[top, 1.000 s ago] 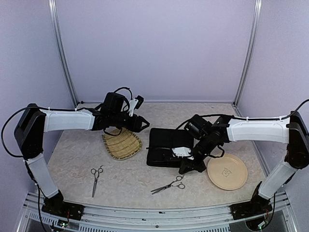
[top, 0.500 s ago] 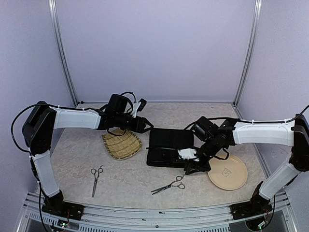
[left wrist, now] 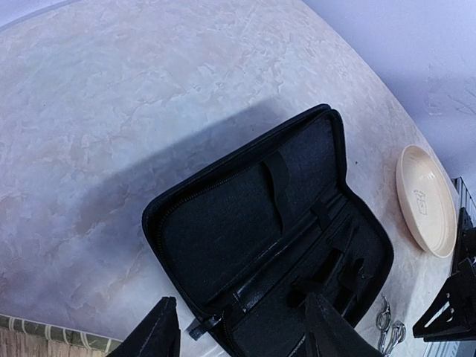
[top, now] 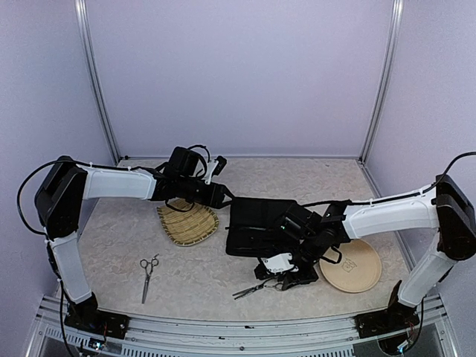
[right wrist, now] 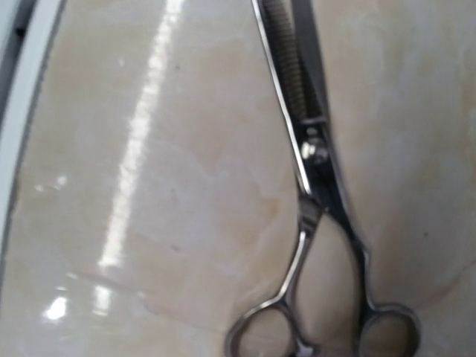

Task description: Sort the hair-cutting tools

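Left end effector (left wrist: 242, 338): fingers spread, empty, above the edge of the open case (left wrist: 223, 238).
Right end effector (top: 286, 280): low over the scissors (right wrist: 321, 186); grip cannot be told.
Scissors: flat on the worktop (right wrist: 149, 186), directly beneath it.
Second scissors (top: 148, 272): well apart from both.

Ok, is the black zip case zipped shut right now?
No, the zip case lies spread open in the left wrist view, with its black inner lining fully exposed.

open zip case (top: 253, 223) blocking mid-table, bamboo tray (top: 187, 222) left, plate (top: 361, 271) right, bare tabletop (top: 111, 238) around left scissors (top: 148, 274)
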Action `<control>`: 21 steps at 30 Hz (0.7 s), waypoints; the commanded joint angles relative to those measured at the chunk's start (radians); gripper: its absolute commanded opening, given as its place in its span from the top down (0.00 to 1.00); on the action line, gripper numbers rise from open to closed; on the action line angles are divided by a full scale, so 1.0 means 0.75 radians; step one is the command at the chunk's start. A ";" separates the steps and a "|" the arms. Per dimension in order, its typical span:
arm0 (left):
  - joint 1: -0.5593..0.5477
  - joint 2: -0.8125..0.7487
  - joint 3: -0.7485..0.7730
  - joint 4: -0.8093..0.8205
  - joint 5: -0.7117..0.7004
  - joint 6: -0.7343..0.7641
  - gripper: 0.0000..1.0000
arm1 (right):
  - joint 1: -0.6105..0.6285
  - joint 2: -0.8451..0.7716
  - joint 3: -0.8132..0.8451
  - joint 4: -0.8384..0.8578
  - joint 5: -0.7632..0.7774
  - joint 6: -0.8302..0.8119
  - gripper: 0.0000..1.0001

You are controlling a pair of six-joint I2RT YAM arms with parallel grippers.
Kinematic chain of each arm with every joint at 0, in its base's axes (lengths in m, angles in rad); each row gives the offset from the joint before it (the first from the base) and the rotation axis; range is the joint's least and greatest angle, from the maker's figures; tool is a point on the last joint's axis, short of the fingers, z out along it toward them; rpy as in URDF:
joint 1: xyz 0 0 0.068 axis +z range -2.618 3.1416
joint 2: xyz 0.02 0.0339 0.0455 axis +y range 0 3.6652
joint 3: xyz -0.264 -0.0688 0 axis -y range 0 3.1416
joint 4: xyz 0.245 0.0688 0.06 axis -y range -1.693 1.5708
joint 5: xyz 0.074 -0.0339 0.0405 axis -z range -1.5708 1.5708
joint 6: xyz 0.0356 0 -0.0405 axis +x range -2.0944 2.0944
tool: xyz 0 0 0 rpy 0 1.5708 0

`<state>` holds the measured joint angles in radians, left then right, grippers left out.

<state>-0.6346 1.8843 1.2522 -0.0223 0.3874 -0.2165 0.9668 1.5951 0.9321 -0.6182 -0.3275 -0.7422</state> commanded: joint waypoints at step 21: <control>-0.010 0.013 0.006 0.001 0.011 0.010 0.44 | 0.074 0.205 0.082 0.057 0.092 0.054 0.63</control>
<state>-0.6357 1.8847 1.2522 -0.0307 0.3862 -0.2165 1.0016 1.7218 0.9733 -0.5835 -0.2813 -0.7284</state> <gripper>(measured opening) 0.565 0.373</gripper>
